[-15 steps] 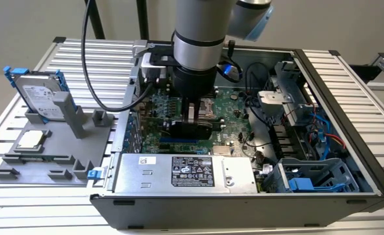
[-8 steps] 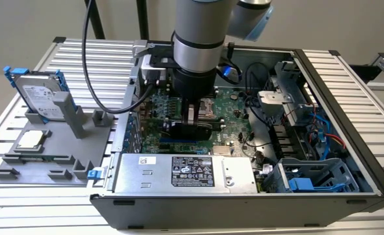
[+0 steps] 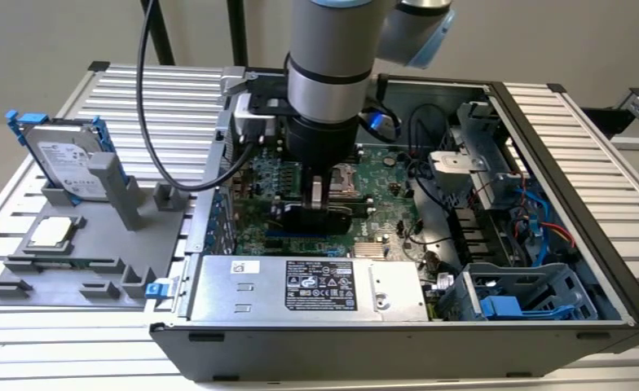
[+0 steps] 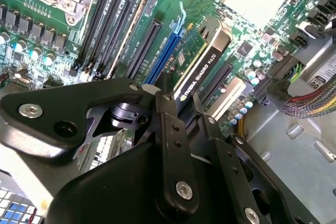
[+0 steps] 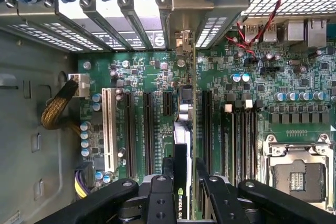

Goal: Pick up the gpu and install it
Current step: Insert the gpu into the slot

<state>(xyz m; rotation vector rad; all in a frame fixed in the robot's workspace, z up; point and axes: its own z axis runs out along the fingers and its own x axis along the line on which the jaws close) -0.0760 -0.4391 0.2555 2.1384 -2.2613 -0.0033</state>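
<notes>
Gripper (image 5: 182, 182) clamped on the gpu (image 5: 184, 129), card held edge-on over the motherboard (image 5: 142, 77) inside the open computer case (image 3: 580, 163), lined up along a slot between neighbouring expansion slots.

A: Even, soft light in the exterior view; faint shadows inside the case (image 3: 580, 220).
B: In the second wrist view, a white patch at upper right is blown out, perhaps glare. The gripper (image 4: 176, 100) looks sharp.
</notes>
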